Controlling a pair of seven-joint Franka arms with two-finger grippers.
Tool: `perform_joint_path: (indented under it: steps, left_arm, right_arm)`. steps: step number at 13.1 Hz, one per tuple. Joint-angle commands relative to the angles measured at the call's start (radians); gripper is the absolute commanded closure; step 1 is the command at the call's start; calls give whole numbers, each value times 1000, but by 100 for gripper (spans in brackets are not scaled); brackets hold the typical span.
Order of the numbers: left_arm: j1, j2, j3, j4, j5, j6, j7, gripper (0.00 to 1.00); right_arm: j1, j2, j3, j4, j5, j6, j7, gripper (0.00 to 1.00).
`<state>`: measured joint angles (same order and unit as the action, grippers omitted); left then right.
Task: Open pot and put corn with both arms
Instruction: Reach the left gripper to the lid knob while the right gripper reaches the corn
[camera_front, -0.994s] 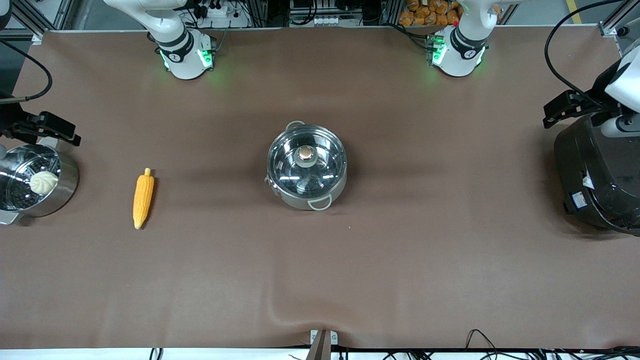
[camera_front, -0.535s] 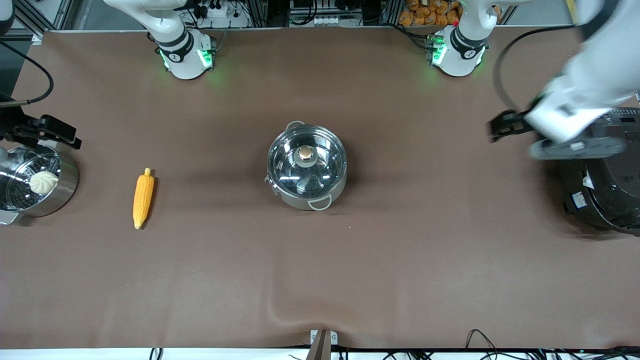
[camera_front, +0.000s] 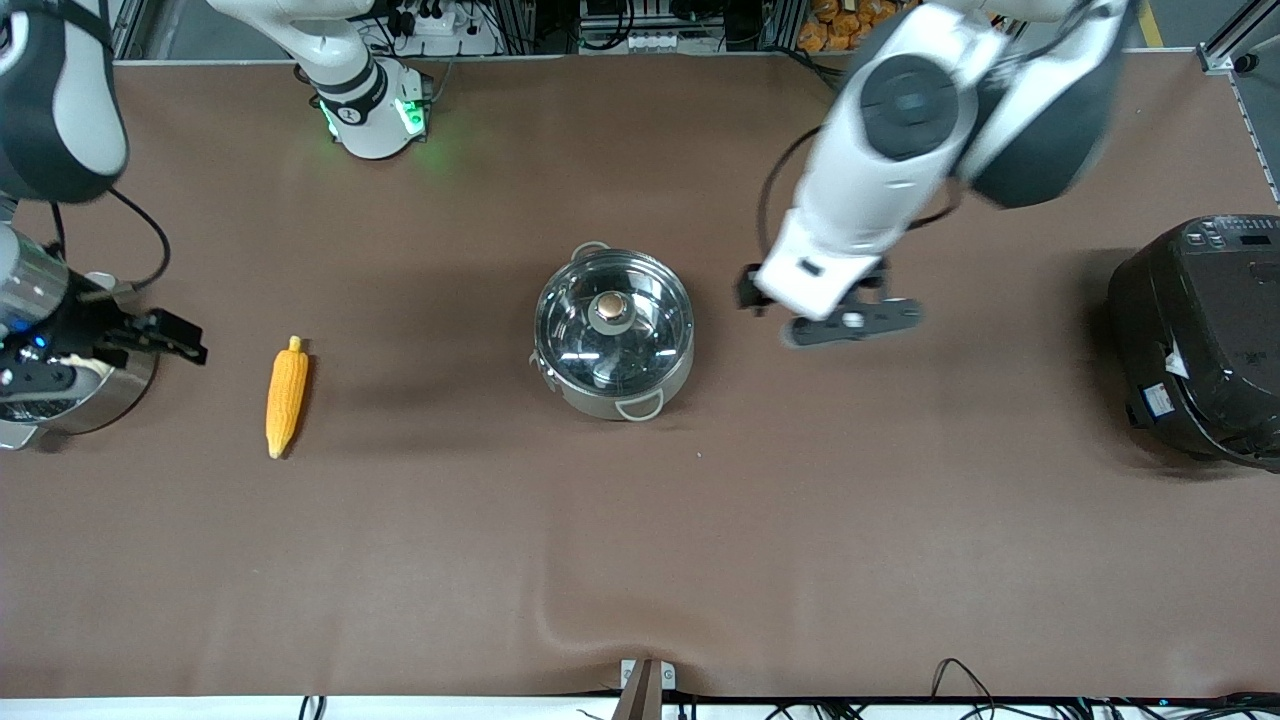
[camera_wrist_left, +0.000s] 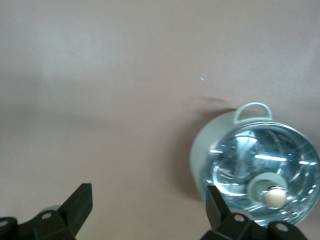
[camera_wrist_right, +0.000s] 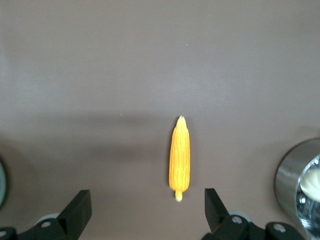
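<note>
We have nothing done yet: the lid (camera_front: 613, 318) sits on the pot (camera_front: 612, 333) mid-table, and the corn (camera_front: 285, 396) lies toward the right arm's end. Our left gripper (camera_wrist_left: 145, 212) hangs spread beside the pot; our right gripper (camera_wrist_right: 145, 212) hangs spread by the steamer (camera_front: 85, 400).

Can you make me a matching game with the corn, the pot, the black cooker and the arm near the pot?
Things:
1. corn
2. pot
3. black cooker
4. left gripper

Descriptions:
A. shiny, glass lid on, tan knob on top
B. yellow-orange, lying flat on the table
C. up in the air beside the pot, jaws open, holding nothing
D. dark, at the left arm's end of the table

Pairs: 1-B, 2-A, 3-D, 4-C
</note>
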<state>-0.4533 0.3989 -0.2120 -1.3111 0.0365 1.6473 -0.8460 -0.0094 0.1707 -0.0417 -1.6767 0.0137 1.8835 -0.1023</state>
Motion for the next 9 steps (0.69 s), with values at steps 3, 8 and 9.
perform_joint_path:
  steps: [3,8,9]
  left_arm:
    - [-139,125,6,64,6,97,-275,0]
    - [-238,201,22,72,6,192,-435,0]
    - [-260,205,37,72,6,218,-446,0]
  right_arm:
    - [-35,142,-23,-84,-11,236,-147,0]
    - [-44,210,-21,-236,-3,458,-197,0]
    - [-44,217,-21,-273,-5,497,-197,0]
